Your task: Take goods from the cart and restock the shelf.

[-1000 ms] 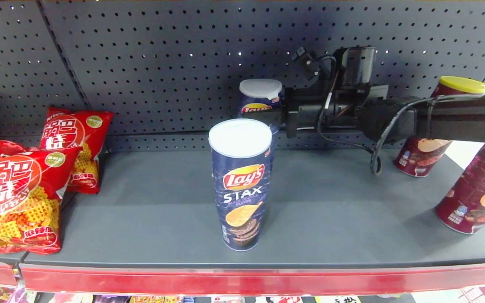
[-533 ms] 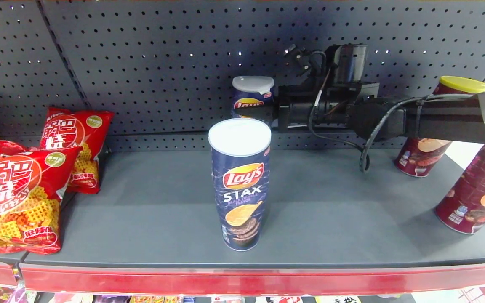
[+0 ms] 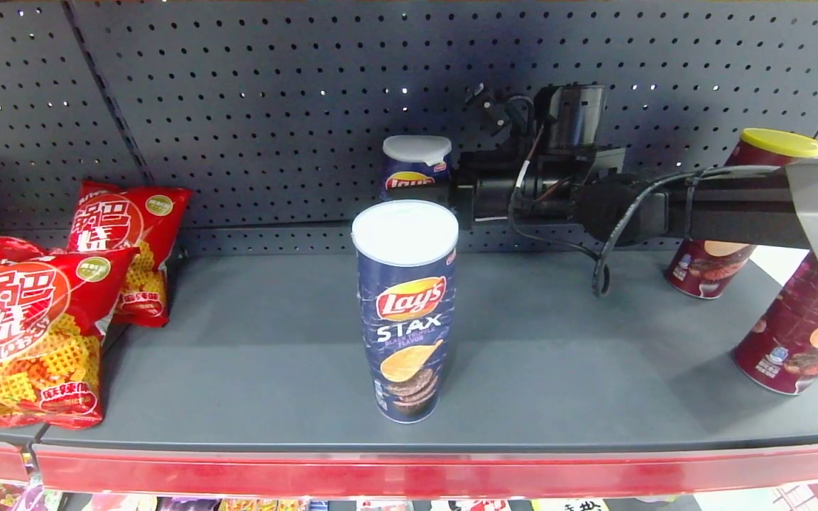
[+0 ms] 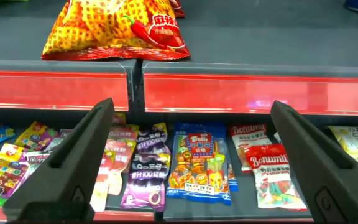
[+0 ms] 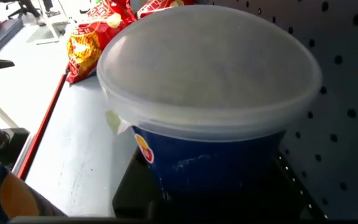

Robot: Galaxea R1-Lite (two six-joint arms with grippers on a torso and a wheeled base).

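Observation:
A blue chip can [image 3: 406, 312] with a white lid stands upright at the front middle of the grey shelf [image 3: 558, 369]. Behind it, close to the pegboard, my right gripper [image 3: 432, 191] is shut on a second blue chip can [image 3: 415, 165]; that can's lower part is hidden behind the front one. In the right wrist view the held can [image 5: 210, 106] sits between the dark fingers [image 5: 135, 193], lid up. My left gripper [image 4: 192, 112] is open and holds nothing, in front of the shelf's red edge [image 4: 241, 93].
Two red snack bags [image 3: 33, 333] [image 3: 132, 248] lie at the shelf's left. Dark red cans [image 3: 735, 213] [image 3: 799, 326] stand at the right, under my right arm. The pegboard [image 3: 274, 106] closes the back. Candy packs [image 4: 201, 165] fill the lower shelf.
My right gripper has carried the held blue can to the left along the pegboard. The front can and the bags have not moved.

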